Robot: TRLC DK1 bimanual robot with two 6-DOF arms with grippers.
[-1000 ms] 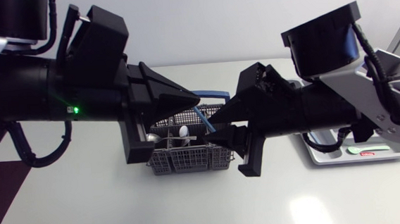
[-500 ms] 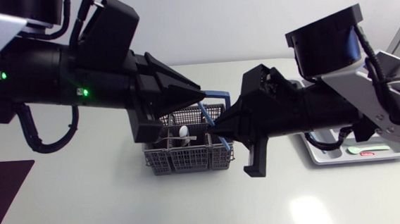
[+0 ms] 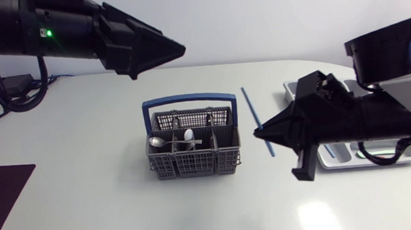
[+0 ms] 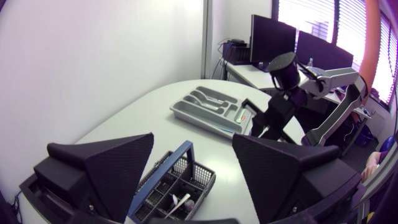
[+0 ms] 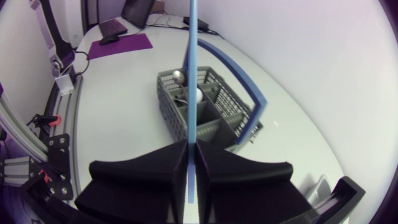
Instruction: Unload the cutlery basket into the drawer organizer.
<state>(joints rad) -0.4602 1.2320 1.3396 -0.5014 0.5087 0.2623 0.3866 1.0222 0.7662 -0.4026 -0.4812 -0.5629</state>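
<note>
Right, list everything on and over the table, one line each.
table: one, white, under everything.
cutlery basket: one, grey with a blue handle, mid-table.
metal spoon: one, silver, lying in the basket.
white utensil: one, white, in the basket beside the spoon.
blue stick: one, blue, right of the basket, held clear of it.
drawer organizer: one, grey, at the table's right end, partly behind the right arm.
left end effector: one, black, open, high above the table.
right end effector: one, black, shut on the blue stick.
</note>
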